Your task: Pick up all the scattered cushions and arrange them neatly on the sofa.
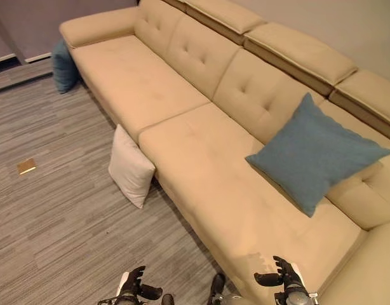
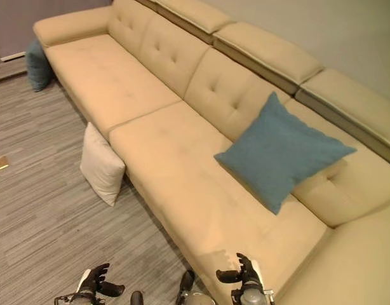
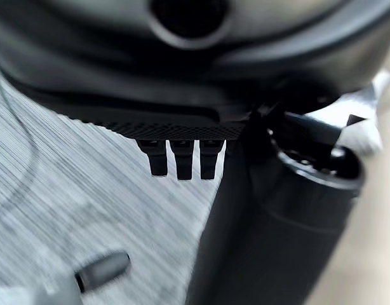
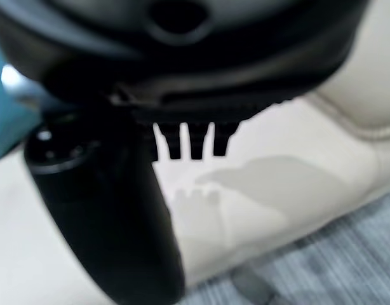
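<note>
long tan tufted fabric sofa (image 1: 201,159) runs across the head view from far left to near right, and up on its seat a large blue square cushion (image 1: 317,152) leans tilted against the backrest, one corner pointing up, towards the right end. down on the grey striped carpet floor (image 1: 55,216) a white square cushion (image 1: 130,167) stands on edge, propped against the sofa's front just beside the seam between the two seat sections. further off, a dark blue cushion (image 1: 63,67) sits on the floor at the far left end, tucked against the armrest and partly hidden behind it. a small tan flat square object (image 1: 26,166) lies on the carpet, well apart from the white cushion. now the hands: the left hand (image 1: 134,283) hovers low over the carpet at the bottom edge, fingers (image 3: 176,159) relaxed and spread, holding nothing. the right hand (image 1: 281,274) hangs over the near front edge of the sofa seat, fingers (image 4: 190,141) loose and open too, nothing in its grasp, its shadow on the upholstery just beneath. both hands sit well apart from every cushion.
</note>
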You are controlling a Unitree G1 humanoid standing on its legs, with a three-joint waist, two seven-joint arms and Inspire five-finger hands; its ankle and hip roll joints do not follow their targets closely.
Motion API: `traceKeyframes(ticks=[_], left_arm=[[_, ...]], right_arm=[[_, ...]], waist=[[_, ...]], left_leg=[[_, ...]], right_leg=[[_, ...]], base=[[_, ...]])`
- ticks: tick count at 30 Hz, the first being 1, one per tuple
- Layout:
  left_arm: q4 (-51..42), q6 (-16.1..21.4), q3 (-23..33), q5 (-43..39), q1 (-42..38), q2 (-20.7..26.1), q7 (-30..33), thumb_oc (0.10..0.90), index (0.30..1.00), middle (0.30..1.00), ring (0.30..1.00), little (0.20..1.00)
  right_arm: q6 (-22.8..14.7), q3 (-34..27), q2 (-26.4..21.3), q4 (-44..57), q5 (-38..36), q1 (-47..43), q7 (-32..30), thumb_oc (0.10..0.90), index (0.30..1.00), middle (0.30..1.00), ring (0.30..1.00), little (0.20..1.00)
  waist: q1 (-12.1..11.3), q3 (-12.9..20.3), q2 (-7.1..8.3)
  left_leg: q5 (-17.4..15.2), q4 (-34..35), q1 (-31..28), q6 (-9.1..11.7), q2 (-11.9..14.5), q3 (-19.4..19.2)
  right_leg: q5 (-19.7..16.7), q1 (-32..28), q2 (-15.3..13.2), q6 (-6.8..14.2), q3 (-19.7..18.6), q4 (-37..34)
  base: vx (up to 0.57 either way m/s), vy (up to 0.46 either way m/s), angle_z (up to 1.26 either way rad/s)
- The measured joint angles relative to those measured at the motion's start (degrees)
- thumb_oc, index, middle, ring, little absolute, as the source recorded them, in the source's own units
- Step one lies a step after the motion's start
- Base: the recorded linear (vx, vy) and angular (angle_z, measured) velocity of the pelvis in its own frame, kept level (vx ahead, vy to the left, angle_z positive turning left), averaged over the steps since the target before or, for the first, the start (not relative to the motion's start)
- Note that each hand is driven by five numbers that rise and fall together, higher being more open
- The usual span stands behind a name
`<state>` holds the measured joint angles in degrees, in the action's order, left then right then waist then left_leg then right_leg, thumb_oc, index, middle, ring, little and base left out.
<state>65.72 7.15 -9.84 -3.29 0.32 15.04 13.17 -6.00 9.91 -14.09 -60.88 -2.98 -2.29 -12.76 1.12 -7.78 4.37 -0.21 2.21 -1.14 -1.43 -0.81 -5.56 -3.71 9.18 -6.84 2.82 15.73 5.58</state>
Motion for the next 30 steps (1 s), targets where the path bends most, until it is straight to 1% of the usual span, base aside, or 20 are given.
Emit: traceKeyframes(ticks=[2,3,4,6,8,11,14,15,16,17,18,19,20,22,24,25,26,27,28,30], left_arm=[[0.7,-0.1,1.1,-0.1,-0.4,1.3,0.2,0.8,0.9,0.9,0.9,0.9],[0.6,0.0,1.1,0.0,-0.6,2.2,0.3,0.8,0.9,0.9,0.9,0.9],[0.7,0.0,1.1,0.0,-0.7,3.0,0.3,0.8,0.9,0.9,0.9,0.9],[0.7,0.0,1.1,0.0,-0.5,3.8,0.4,0.8,0.9,0.9,0.9,0.9],[0.7,0.0,1.1,-0.2,1.1,2.9,0.3,0.8,0.9,0.9,0.9,0.9],[-0.1,0.1,1.1,-1.8,0.6,1.3,0.0,0.8,0.9,0.9,0.9,0.9],[-1.7,0.4,1.0,-3.3,0.7,-0.5,-0.2,0.8,0.9,0.9,0.9,0.9],[-1.4,0.5,1.1,-3.5,0.8,-1.1,-0.2,0.8,0.9,0.9,0.9,0.9],[-1.3,0.7,0.9,-3.5,0.3,-1.9,-0.5,0.8,0.9,0.9,0.9,0.9],[-0.2,0.0,1.5,-3.6,0.6,-2.2,-1.2,0.8,0.9,0.9,0.9,0.9],[1.4,0.0,2.1,-3.3,1.8,-1.9,-1.2,0.8,0.9,0.9,0.9,0.9],[2.9,-0.1,3.0,-3.3,1.7,-1.7,-1.2,0.8,0.9,0.9,0.9,0.9],[3.4,-0.2,3.6,-3.3,2.3,-1.6,-1.2,0.8,0.9,0.9,0.9,0.9],[3.5,-0.8,3.2,-3.1,3.3,-1.3,-1.3,0.8,0.9,0.9,0.9,0.9],[3.1,-1.2,3.2,-2.1,3.5,-1.0,-1.3,0.8,0.9,0.9,0.9,0.9],[3.2,-1.2,3.3,-2.1,1.6,-0.5,-1.6,0.8,0.9,0.9,0.9,0.9],[1.9,-1.0,3.1,-1.7,0.8,0.4,-1.5,0.8,0.9,0.9,0.9,0.9],[0.9,-0.9,3.0,-1.3,0.6,0.9,-1.4,0.8,0.9,0.9,0.9,0.9],[1.0,-1.0,2.9,-1.1,-0.6,1.7,-1.4,0.8,0.9,0.9,0.9,0.9],[0.9,-0.7,2.5,-1.1,-1.1,1.6,-1.3,0.8,0.9,0.9,0.9,0.9]], right_arm=[[0.1,1.0,0.1,0.2,0.2,0.5,0.2,0.8,0.9,0.9,0.9,0.9],[0.2,1.6,0.2,0.2,0.2,0.5,0.2,0.8,0.9,0.9,0.9,0.9],[0.2,2.0,0.1,0.2,0.2,0.4,0.1,0.8,0.9,0.9,0.9,0.9],[0.3,2.1,0.0,0.2,0.3,-0.4,0.1,0.8,0.9,0.9,0.9,0.9],[0.3,3.2,-0.1,0.3,0.3,-2.8,0.1,0.8,0.9,0.9,0.9,0.9],[0.4,4.4,0.0,0.5,0.5,-2.8,0.3,0.8,0.9,0.9,0.9,0.9],[0.3,4.3,0.0,0.6,0.7,-3.2,0.4,0.8,0.9,0.9,0.9,0.9],[0.2,3.9,0.0,0.9,0.8,-3.2,0.3,0.8,0.9,0.9,0.9,0.9],[0.2,3.1,-0.4,1.2,1.4,-2.2,0.3,0.8,0.9,0.9,0.9,0.9],[0.4,3.1,-0.8,1.0,1.8,-2.1,0.5,0.8,0.9,0.9,0.9,0.9],[0.2,3.1,-0.6,1.1,1.8,-1.9,0.5,0.8,0.9,0.9,0.9,0.9],[0.1,3.0,-0.6,1.2,1.8,-1.7,0.5,0.8,0.9,0.9,0.9,0.9],[0.5,1.9,-1.1,0.9,1.8,-0.6,0.5,0.8,0.9,0.9,0.9,0.9],[0.8,1.3,-0.6,0.6,1.8,0.3,0.5,0.8,0.9,0.9,0.9,0.9],[1.1,1.3,0.4,0.6,1.8,0.8,0.6,0.8,0.9,0.9,0.9,0.9],[1.2,0.9,0.9,0.7,1.8,0.3,0.6,0.8,0.9,0.9,0.9,0.9],[1.1,1.1,1.5,1.1,1.8,0.9,0.7,0.8,0.9,0.9,0.9,0.9],[1.1,1.4,1.9,1.1,1.8,1.2,0.8,0.8,0.9,0.9,0.9,0.9],[1.0,2.6,2.1,1.3,1.8,1.4,1.1,0.8,0.9,0.9,0.9,0.9],[0.9,2.6,2.1,1.9,1.8,1.7,1.2,0.8,0.9,0.9,0.9,0.9]], waist=[[0.4,0.0,-0.11],[0.3,-0.1,-0.17],[0.2,-0.1,-0.17],[-0.4,0.0,-0.27],[-0.4,-0.2,-1.15],[-1.5,-0.2,-1.01],[-2.7,-0.5,-0.91],[-2.9,-0.9,-1.06],[-2.0,-1.6,-0.76],[-1.8,-2.2,-0.85],[-1.5,-2.3,-0.51],[0.2,-2.5,0.17],[1.1,-2.6,-1.13],[1.3,-2.7,-0.94],[1.3,-2.4,-0.21],[1.3,-2.6,-0.64],[2.5,-2.5,-1.55],[2.8,-2.2,-1.19],[3.7,-2.0,-0.7],[3.3,-1.7,-0.55]], left_leg=[[1.1,0.4,0.6,-0.6,-0.5,3.5],[1.8,0.7,1.1,-0.6,-0.5,5.3],[2.6,1.1,1.6,-0.2,-0.5,7.2],[2.9,1.2,1.8,0.2,-1.0,9.7],[3.4,1.1,2.2,1.0,-1.1,11.3],[3.7,0.5,3.2,2.2,-1.2,14.8],[5.5,0.5,5.6,4.6,-1.3,16.8],[6.4,-0.2,6.6,5.9,-1.3,17.3],[8.7,-0.6,9.3,9.6,-2.3,14.2],[4.0,-2.9,9.9,3.7,-0.6,2.3],[1.4,-3.7,9.4,1.7,0.7,-3.6],[0.1,-4.7,9.2,1.8,1.7,-9.1],[0.2,-3.2,7.6,1.7,3.7,-10.8],[2.9,0.5,4.9,1.1,2.9,-10.8],[2.8,1.3,3.4,-0.3,1.3,-10.9],[2.1,2.3,3.0,-1.5,0.7,-9.8],[2.0,2.5,1.5,-2.8,0.5,-6.9],[1.6,2.6,1.2,-3.5,0.1,-5.5],[2.4,2.8,0.6,-3.5,-0.6,-3.5],[0.9,2.9,-0.4,-3.8,-1.7,-2.4]], right_leg=[[2.0,0.7,1.2,2.4,-7.4,1.6],[4.0,0.7,3.3,3.7,-14.1,2.0],[5.1,0.3,5.0,3.2,-17.5,1.6],[2.7,-3.1,4.9,-0.2,-16.7,-3.3],[1.6,-5.9,5.1,-0.2,-14.9,-6.4],[1.1,-8.2,5.2,-0.4,-11.9,-9.1],[1.0,-9.0,5.4,-0.6,-8.1,-10.7],[1.8,-9.0,5.8,0.1,-7.4,-10.3],[2.6,-9.3,5.0,-1.9,-4.8,-10.9],[2.2,-8.9,4.9,-4.5,-2.4,-10.8],[1.6,-8.8,4.3,-4.3,-0.1,-10.8],[1.9,-9.1,3.4,-4.1,1.4,-10.8],[2.4,-8.9,3.8,-3.1,2.6,-10.4],[2.5,-9.1,3.1,-1.6,2.6,-9.6],[3.8,-8.0,1.2,0.4,0.9,-5.1],[5.8,-4.6,-0.7,2.7,-0.6,4.5],[9.1,0.0,-1.8,4.5,-3.0,15.9],[10.2,1.7,-1.1,5.5,-5.5,19.0],[11.5,4.1,0.7,5.1,-10.0,23.2],[11.6,7.9,3.3,3.9,-11.0,21.6]], base=[[-0.01,0.029,0.88],[0.0,-0.007,0.98],[0.03,-0.046,1.15],[0.04,-0.101,0.81],[0.03,-0.091,0.45],[-0.01,-0.041,0.76],[-0.04,-0.007,0.86],[-0.02,0.047,1.6],[0.0,0.12,1.86],[0.01,0.098,1.62],[0.04,0.106,0.97],[0.12,0.12,0.91],[0.17,0.155,0.89],[0.15,0.177,0.25],[0.14,0.248,0.04],[0.29,0.314,0.63],[0.2,0.134,0.76],[0.3,0.128,1.2],[0.21,0.037,0.88],[0.27,0.016,0.64]])
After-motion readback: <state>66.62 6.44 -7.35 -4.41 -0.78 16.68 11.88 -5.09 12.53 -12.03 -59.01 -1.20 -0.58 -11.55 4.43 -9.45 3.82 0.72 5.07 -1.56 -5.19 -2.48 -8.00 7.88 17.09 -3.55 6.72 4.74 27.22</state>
